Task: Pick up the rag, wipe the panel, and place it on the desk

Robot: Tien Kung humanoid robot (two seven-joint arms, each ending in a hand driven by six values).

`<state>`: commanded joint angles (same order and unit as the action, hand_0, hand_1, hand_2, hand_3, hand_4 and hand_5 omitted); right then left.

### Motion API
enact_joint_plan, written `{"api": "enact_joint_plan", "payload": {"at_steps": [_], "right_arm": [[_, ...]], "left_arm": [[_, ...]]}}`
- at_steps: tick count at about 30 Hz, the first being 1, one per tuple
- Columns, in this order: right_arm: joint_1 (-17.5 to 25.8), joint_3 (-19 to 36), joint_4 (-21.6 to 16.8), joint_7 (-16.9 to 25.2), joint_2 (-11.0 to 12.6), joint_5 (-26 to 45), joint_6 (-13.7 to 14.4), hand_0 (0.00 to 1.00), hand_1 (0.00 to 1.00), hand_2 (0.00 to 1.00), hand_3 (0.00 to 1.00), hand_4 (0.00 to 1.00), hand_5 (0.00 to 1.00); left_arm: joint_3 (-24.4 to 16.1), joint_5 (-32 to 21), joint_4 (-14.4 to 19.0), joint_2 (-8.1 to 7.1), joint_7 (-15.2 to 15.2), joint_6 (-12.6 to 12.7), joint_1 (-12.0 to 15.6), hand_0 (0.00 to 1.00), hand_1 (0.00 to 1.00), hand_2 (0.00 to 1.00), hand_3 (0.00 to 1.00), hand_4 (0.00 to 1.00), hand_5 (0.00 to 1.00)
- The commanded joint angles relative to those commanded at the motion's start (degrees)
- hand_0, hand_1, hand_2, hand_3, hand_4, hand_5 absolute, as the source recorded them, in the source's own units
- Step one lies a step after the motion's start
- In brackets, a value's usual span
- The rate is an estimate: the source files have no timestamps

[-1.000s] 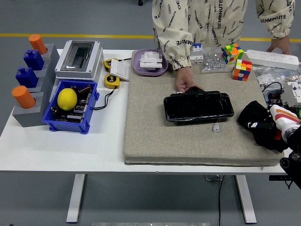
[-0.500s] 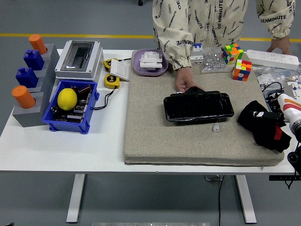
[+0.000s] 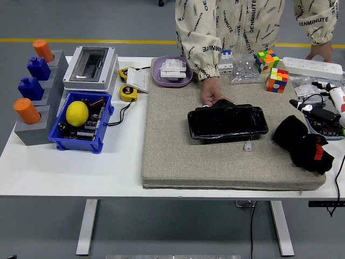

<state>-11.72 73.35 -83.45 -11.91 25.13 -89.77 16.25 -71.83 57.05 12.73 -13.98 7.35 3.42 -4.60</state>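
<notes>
While the rag (image 3: 303,145) is lying bunched at the mat's (image 3: 178,156) right front corner, black with a red patch, nothing is gripping it. Up and to the right of it, the right hand (image 3: 325,107) is hanging at the picture's edge, thin black fingers (image 3: 310,107) reaching left and holding nothing, well clear of the cloth. Those fingers are spread nearly wide open. Left of the rag, the panel (image 3: 227,122) is sitting glossy and dark mid-mat, close by but not touching it. A small pale piece (image 3: 248,145) is resting just in front of the panel. Over on the left, a blue bin (image 3: 105,120) is carrying a lemon (image 3: 77,113). Behind the panel, a person's hand (image 3: 214,92) is pressing on its far edge, steadying it. Further back, two cubes (image 3: 272,69) are standing by the far right corner, and the person's other hand (image 3: 322,52) is leaning on a power strip (image 3: 307,67).
</notes>
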Motion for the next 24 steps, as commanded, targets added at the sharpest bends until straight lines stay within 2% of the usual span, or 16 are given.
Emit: {"api": "enact_joint_plan", "payload": {"at_steps": [2,7,12,18,24], "right_arm": [[0.8,1.4,-0.3,3.6,-0.3,4.8,2.1,0.981,0.917,0.955,0.928,0.998,0.689],[2.3,4.8,-1.4,11.0,-0.8,16.5,4.0,0.952,0.884,0.919,0.915,0.998,0.681],[2.8,9.0,-2.0,14.9,-1.4,28.7,1.3,0.925,0.856,0.900,0.887,0.998,0.687],[2.8,12.8,-0.7,16.2,-1.7,43.2,-2.1,0.922,0.852,0.889,0.872,0.998,0.707],[3.4,14.9,0.1,16.3,-2.1,56.6,-3.1,0.916,0.850,0.886,0.867,0.998,0.715]], "left_arm": [[-0.1,0.1,0.0,0.09,0.0,0.0,-0.1,0.652,0.660,0.693,0.580,0.674,0.435],[-0.1,0.2,0.1,0.23,0.0,0.0,-0.3,0.652,0.660,0.693,0.580,0.675,0.437],[-0.2,0.2,0.0,0.34,0.0,0.0,-0.2,0.652,0.662,0.693,0.580,0.675,0.437],[0.1,0.1,0.1,0.29,0.0,0.0,-0.4,0.651,0.660,0.694,0.581,0.675,0.438],[0.4,-0.1,0.1,0.24,0.0,0.0,-0.6,0.651,0.660,0.695,0.581,0.675,0.439]]}}
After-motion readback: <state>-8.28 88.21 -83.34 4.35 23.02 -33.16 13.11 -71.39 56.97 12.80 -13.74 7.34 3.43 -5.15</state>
